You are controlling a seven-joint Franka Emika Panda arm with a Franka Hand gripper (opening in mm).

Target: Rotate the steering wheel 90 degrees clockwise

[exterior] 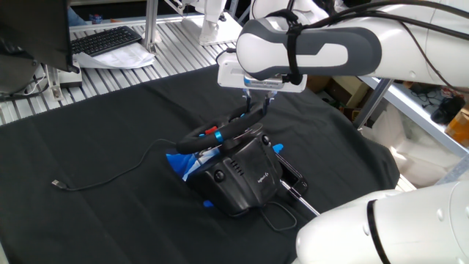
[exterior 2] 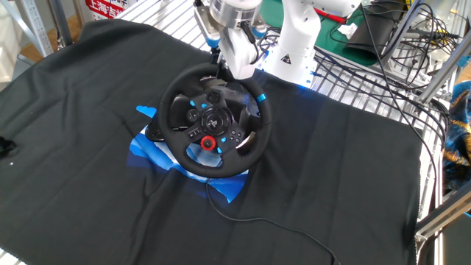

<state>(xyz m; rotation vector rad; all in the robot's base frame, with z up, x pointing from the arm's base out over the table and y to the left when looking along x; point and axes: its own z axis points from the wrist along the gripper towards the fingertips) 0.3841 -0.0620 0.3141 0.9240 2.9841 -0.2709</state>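
Note:
The steering wheel (exterior 2: 176, 144), a black round rim with blue buttons and a red knob on its hub, faces the camera in the other fixed view. A blue mark on the rim sits at the upper right. In the one fixed view the steering wheel (exterior: 218, 133) shows edge-on, mounted on its bulky black base (exterior: 245, 176). My gripper (exterior: 256, 110) comes down from above onto the far, top part of the rim. Its fingers (exterior 2: 237, 65) stand on either side of the rim and look closed on it.
Blue sheeting (exterior 2: 147, 147) lies under the base on the black cloth. A thin cable (exterior: 95, 180) trails to the left; another cable (exterior 2: 280, 228) runs off the wheel's front. A keyboard (exterior: 106, 40) and a white robot base (exterior 2: 294, 44) stand beyond the cloth.

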